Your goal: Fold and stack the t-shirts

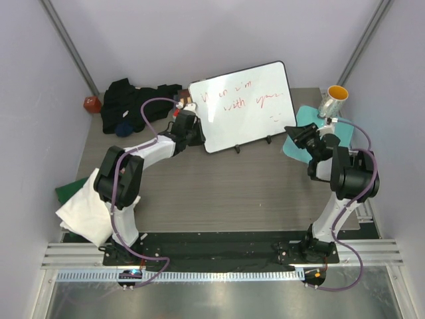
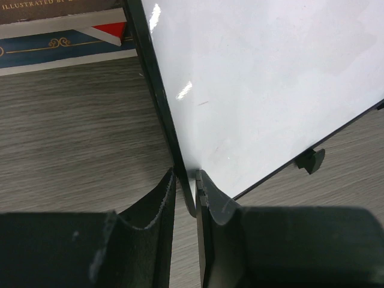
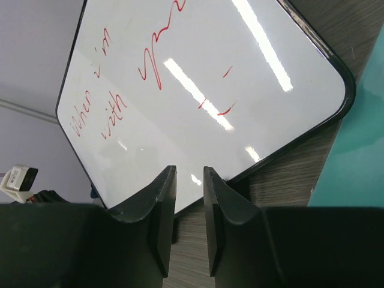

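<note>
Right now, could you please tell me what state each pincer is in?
Left pincer: closed on the framed edge of the whiteboard.
Right pincer: partly open, holding nothing.

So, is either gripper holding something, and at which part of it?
The left gripper pinches the whiteboard by its black frame, near a lower corner. The right gripper is open and holds nothing.

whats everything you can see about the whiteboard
The whiteboard is a glossy white panel in a thin black frame with rounded corners, bearing red handwriting. It stands tilted on black feet on the wood-grain table, far middle. The left gripper straddles its left frame edge; the right gripper faces its lower right corner.
</note>
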`<act>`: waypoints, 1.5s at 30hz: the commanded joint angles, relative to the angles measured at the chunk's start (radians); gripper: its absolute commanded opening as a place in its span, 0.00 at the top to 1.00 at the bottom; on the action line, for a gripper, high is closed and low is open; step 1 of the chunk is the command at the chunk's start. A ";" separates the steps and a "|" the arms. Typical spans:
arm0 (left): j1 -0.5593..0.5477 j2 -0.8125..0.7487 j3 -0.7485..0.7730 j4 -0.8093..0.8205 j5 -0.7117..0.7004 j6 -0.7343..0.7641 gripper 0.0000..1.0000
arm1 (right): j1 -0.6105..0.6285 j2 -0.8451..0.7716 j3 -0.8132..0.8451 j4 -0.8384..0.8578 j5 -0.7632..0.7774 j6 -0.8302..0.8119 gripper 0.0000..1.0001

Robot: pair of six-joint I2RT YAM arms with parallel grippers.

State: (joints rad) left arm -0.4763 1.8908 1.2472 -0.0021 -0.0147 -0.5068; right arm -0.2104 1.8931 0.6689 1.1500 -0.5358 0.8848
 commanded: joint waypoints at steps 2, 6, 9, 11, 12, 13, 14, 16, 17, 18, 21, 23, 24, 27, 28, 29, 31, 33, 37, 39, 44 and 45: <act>0.008 0.004 0.040 0.004 0.012 0.040 0.81 | 0.003 -0.135 -0.083 0.073 0.030 -0.052 0.69; 0.010 0.013 0.043 0.004 0.012 0.054 0.83 | 0.003 -0.198 -0.052 -0.073 0.045 -0.124 0.66; 0.016 0.025 0.047 0.004 0.012 0.053 0.87 | 0.003 -0.215 0.020 -0.194 0.082 -0.188 0.57; 0.024 0.033 0.049 0.004 0.042 0.050 0.90 | 0.003 -0.195 0.119 -0.264 0.086 -0.224 0.50; 0.027 0.033 0.049 0.004 0.047 0.047 0.90 | 0.002 -0.165 0.154 -0.321 0.079 -0.248 0.48; 0.030 0.033 0.047 0.004 0.048 0.045 0.90 | 0.002 -0.149 0.185 -0.343 0.076 -0.256 0.46; 0.031 0.034 0.046 0.004 0.050 0.045 0.90 | 0.002 -0.137 0.230 -0.352 0.082 -0.257 0.45; 0.033 0.034 0.046 0.004 0.050 0.045 0.91 | 0.002 -0.092 0.267 -0.358 0.088 -0.265 0.43; 0.034 0.034 0.044 0.004 0.050 0.048 0.92 | 0.003 -0.074 0.308 -0.364 0.095 -0.270 0.41; 0.034 0.034 0.046 0.004 0.051 0.050 0.92 | 0.002 -0.054 0.334 -0.389 0.099 -0.277 0.41; 0.042 0.033 0.047 0.004 0.053 0.056 0.94 | 0.002 0.027 0.443 -0.482 0.115 -0.319 0.41; 0.050 0.034 0.049 0.004 0.053 0.057 0.95 | 0.000 0.076 0.498 -0.506 0.119 -0.352 0.40; 0.054 0.037 0.050 0.004 0.053 0.059 0.95 | 0.000 0.092 0.514 -0.528 0.129 -0.368 0.40; 0.068 0.045 0.055 -0.018 0.058 0.059 0.96 | -0.006 0.135 0.564 -0.568 0.154 -0.414 0.39; 0.070 0.048 0.058 -0.019 0.059 0.060 0.96 | -0.010 0.145 0.574 -0.570 0.149 -0.412 0.38; 0.071 0.051 0.058 -0.019 0.064 0.059 0.97 | -0.020 0.173 0.595 -0.570 0.139 -0.403 0.38; 0.079 0.060 0.064 -0.019 0.068 0.062 0.98 | -0.026 0.196 0.612 -0.558 0.117 -0.389 0.38; 0.085 0.065 0.066 -0.019 0.073 0.062 0.98 | -0.027 0.219 0.623 -0.549 0.115 -0.388 0.38; 0.096 0.071 0.067 -0.019 0.078 0.063 0.98 | -0.027 0.245 0.636 -0.529 0.076 -0.382 0.39; 0.105 0.074 0.069 -0.019 0.088 0.062 0.98 | -0.027 0.262 0.650 -0.516 0.034 -0.376 0.39; 0.117 0.076 0.074 -0.024 0.101 0.063 0.98 | -0.029 0.308 0.687 -0.474 -0.082 -0.290 0.40; 0.119 0.076 0.075 -0.025 0.101 0.063 0.98 | -0.029 0.313 0.684 -0.428 -0.119 -0.265 0.40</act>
State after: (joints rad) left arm -0.3847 1.9453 1.3014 -0.0090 0.1059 -0.4702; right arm -0.2405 2.1696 1.3228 0.6353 -0.5438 0.5522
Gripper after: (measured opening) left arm 0.024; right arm 0.604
